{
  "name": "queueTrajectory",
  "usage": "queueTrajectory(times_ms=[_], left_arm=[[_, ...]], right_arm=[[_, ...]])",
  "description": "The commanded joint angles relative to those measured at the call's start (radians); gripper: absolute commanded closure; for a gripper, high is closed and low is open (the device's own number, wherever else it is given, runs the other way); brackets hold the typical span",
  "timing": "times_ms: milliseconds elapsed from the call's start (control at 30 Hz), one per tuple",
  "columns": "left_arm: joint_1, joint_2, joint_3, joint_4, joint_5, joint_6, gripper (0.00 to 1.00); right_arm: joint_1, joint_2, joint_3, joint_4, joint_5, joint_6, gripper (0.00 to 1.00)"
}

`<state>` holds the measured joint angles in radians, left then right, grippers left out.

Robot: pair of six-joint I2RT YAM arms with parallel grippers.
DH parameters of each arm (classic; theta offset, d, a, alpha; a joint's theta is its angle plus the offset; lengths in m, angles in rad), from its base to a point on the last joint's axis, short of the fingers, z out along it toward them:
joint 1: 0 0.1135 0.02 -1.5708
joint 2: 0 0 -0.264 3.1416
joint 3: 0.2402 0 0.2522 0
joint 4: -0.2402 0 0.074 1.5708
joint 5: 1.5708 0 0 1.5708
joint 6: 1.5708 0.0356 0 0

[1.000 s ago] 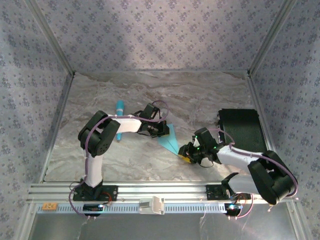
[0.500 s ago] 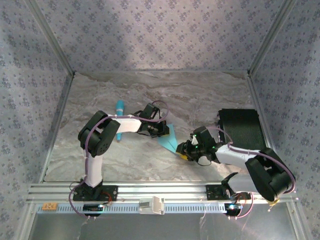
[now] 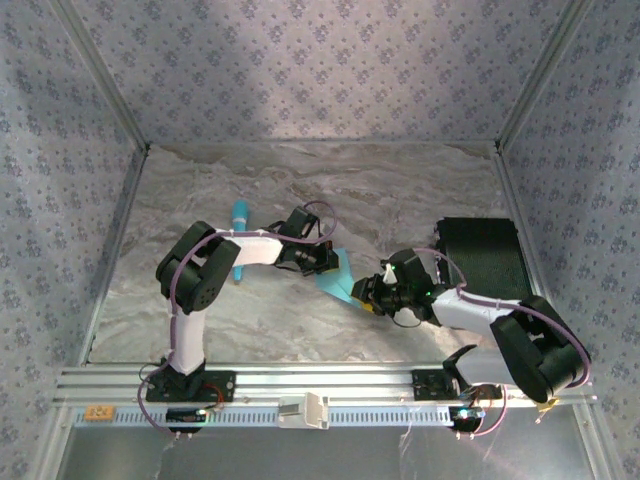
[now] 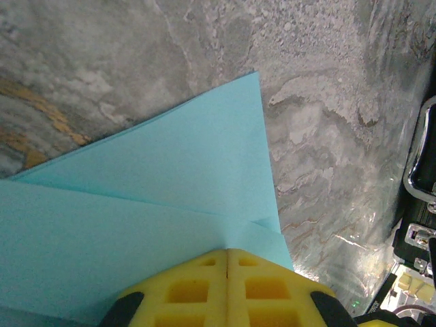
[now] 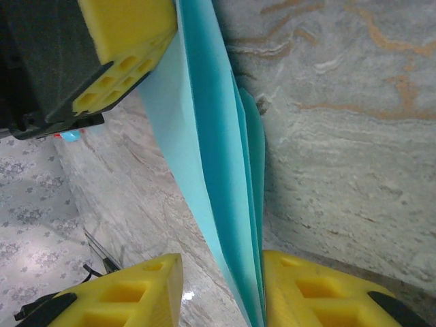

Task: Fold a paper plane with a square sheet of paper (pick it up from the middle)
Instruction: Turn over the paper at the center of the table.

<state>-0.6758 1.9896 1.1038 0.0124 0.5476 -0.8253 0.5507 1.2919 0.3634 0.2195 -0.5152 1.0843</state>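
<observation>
Imo the right gripper [image 5: 221,267] should close square on the crease, near the left's grip, so the layers don't splay. Its jaws stand part-open w/ the paper plane [image 5: 214,157] on edge between them, close against one pad. The left gripper [image 4: 227,255] has its jaws clamped together on the plane, mid-desk [image 3: 400,190].

Light cyan paper plane [image 3: 340,282]: folded, layered, pointed, standing on edge.
</observation>
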Motion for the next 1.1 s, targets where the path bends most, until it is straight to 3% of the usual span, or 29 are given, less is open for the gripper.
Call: queueTrajectory(times_ms=[0,200,567,767,933,1067], left_arm=[[0.006,-0.005,-0.005,-0.019,-0.002,-0.009,0.96],[0.005,-0.005,-0.005,-0.012,0.01,-0.014,0.96],[0.013,-0.033,0.013,-0.012,0.017,-0.013,0.93],[0.023,-0.101,0.016,0.008,0.034,-0.005,0.8],[0.023,-0.183,0.012,-0.012,0.002,0.029,0.62],[0.028,-0.26,-0.006,-0.087,-0.118,0.114,0.57]], right_arm=[[-0.012,-0.001,-0.007,0.038,0.001,-0.03,0.64],[-0.021,0.034,0.003,0.08,-0.001,-0.055,0.66],[-0.044,0.065,-0.014,0.113,-0.042,-0.072,0.86],[-0.051,0.002,-0.01,0.062,-0.036,-0.11,0.93],[-0.052,-0.086,0.04,-0.099,0.018,-0.201,0.94],[-0.044,-0.187,0.117,-0.322,0.19,-0.354,0.95]])
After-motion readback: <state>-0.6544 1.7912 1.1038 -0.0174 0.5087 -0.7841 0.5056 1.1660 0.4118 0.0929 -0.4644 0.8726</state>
